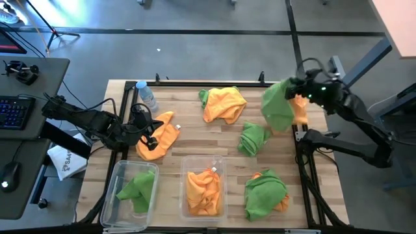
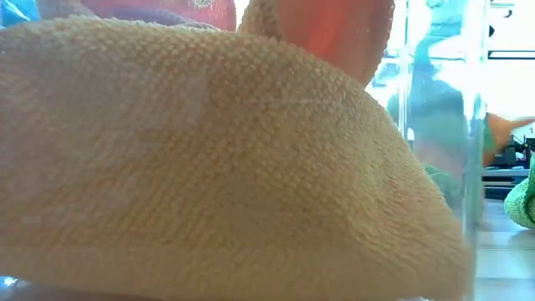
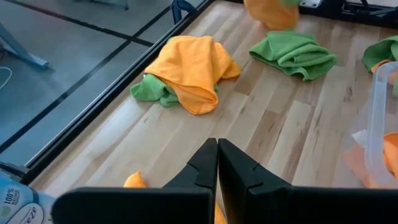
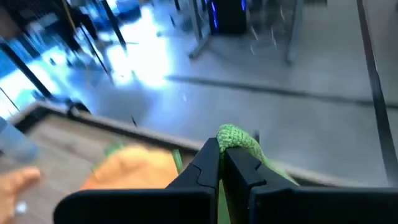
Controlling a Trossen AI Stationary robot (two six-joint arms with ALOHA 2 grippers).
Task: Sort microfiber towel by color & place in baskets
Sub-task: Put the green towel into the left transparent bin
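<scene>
My right gripper [image 1: 294, 88] is raised over the table's far right part, shut on a green towel [image 1: 278, 107] that hangs with an orange cloth [image 1: 299, 109] beside it. My left gripper [image 1: 151, 139] hovers well above an orange towel [image 1: 162, 138] on the table's left side, fingers shut. The left tub [image 1: 123, 170] holds a green towel [image 1: 138, 190]. The middle tub [image 1: 205, 161] holds orange towels [image 1: 203, 190]. An orange-and-green pile [image 1: 224, 104], a green towel [image 1: 253, 138] and a green-over-orange heap [image 1: 266, 194] lie on the wood. An orange towel [image 2: 209, 159] fills the low view. My left gripper is shut and empty in the air above the orange towel; its own fingers [image 3: 205, 163] hide most of the towel, and only orange slivers [image 3: 134, 181] show beside them. My right gripper pinches a bunched fold of the green towel [image 4: 236, 135] between its two fingers. The towel hangs slack below it, lifted clear of the table.
A clear water bottle [image 1: 146, 96] lies near the far left corner, close to my left arm. A white packet [image 1: 65, 162] sits off the table's left edge. Bare wood [image 1: 188, 140] shows between the orange towel and the green one.
</scene>
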